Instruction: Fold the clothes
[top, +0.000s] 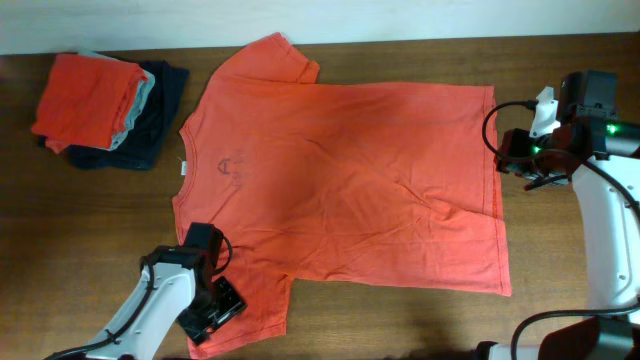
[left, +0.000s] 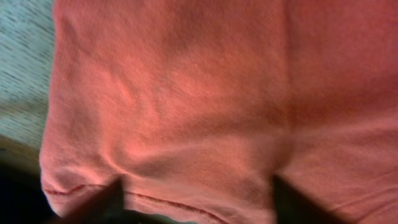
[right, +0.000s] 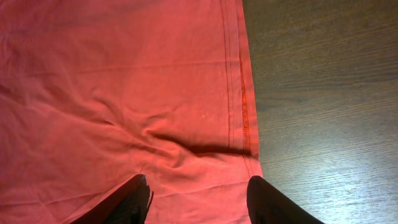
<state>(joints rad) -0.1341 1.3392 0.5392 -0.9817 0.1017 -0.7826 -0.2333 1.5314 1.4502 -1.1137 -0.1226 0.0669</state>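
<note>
Straddling a sleeve (top: 262, 305) of the shirt (top: 340, 180), the left claw (left: 196, 196) has its jaws apart. Shirt lies flat on the surface (top: 100, 230). Right claw (right: 196, 193), jaws apart at the hem (right: 241, 93), hovers well above the cloth. Risk: a shallow pinch slips, skewing the fold.

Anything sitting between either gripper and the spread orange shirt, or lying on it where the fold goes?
Nothing visible does. The left gripper is over the sleeve and the right gripper is at the hem, with only cloth beneath both. Nothing lies on the shirt. The folded pile sits apart, off the collar end.
</note>
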